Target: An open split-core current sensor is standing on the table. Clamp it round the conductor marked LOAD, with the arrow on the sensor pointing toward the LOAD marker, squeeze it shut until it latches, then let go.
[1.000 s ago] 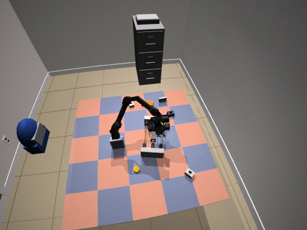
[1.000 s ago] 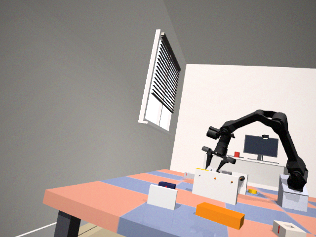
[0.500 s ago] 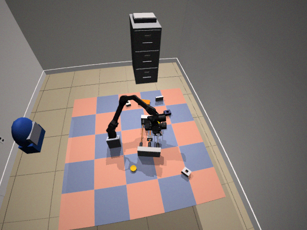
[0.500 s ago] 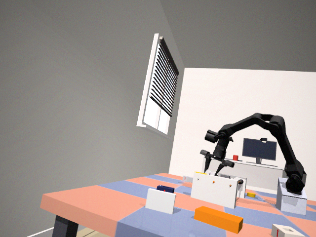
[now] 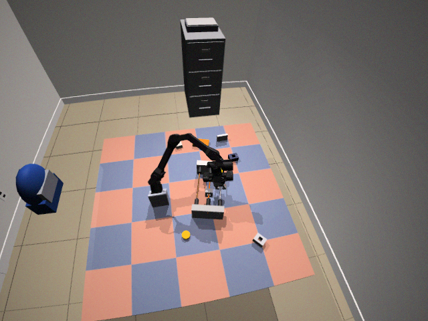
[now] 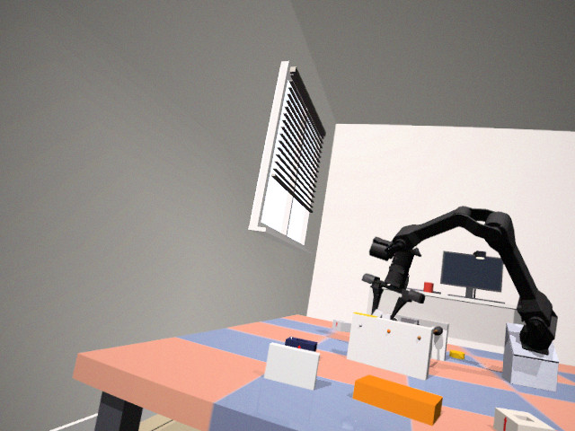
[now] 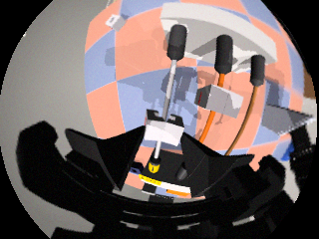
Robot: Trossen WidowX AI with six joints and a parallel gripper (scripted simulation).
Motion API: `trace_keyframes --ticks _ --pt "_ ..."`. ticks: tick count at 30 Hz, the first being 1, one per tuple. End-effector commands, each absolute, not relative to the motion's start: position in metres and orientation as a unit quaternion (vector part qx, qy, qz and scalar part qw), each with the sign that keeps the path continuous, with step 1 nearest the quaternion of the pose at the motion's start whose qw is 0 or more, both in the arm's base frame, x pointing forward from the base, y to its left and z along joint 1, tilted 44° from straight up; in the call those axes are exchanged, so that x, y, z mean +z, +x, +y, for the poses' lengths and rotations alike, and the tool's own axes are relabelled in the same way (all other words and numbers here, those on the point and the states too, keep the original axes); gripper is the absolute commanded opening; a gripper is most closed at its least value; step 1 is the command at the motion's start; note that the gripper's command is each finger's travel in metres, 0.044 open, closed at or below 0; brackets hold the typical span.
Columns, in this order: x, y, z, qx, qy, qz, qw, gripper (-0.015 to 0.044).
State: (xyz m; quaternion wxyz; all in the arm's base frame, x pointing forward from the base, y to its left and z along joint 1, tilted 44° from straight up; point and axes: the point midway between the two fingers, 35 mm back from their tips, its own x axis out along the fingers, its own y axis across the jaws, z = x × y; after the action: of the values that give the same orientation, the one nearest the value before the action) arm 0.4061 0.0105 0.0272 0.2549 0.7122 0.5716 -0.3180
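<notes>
My gripper [image 7: 162,131] [image 5: 217,180] [image 6: 388,307] is shut on the split-core sensor [image 7: 165,134], a white and black body. It hangs over three conductors that run between two white end blocks [image 5: 207,211] [image 6: 390,345]. In the wrist view the sensor lies in line with the grey conductor [image 7: 171,76] [image 5: 219,194]. I cannot tell whether it encloses that conductor. Two orange conductors [image 7: 211,112] [image 7: 250,112] run beside it. The middle one carries a grey box-shaped block. In the exterior view the end block hides the sensor.
On the table are an orange block [image 6: 397,399] [image 5: 204,141], a white upright plate [image 6: 291,365], a navy box [image 5: 233,156] [image 6: 300,343], a hollow white box [image 5: 259,239] [image 6: 519,421] and a yellow disc [image 5: 186,234]. The arm's pedestal [image 5: 158,198] [image 6: 529,366] stands near the conductors.
</notes>
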Motion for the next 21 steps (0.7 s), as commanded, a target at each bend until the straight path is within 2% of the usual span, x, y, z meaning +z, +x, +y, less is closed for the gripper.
trace_keyframes --ticks 1,17,21 --pt "0.0270 0.4102 0.0098 -0.321 0.701 0.584 0.254 0.0000" --pt "0.0248 0.4181 0.0111 -0.338 0.655 0.637 0.225 0.0000" --pt "0.0248 0.4164 0.0114 -0.337 0.665 0.627 0.227 0.0105"
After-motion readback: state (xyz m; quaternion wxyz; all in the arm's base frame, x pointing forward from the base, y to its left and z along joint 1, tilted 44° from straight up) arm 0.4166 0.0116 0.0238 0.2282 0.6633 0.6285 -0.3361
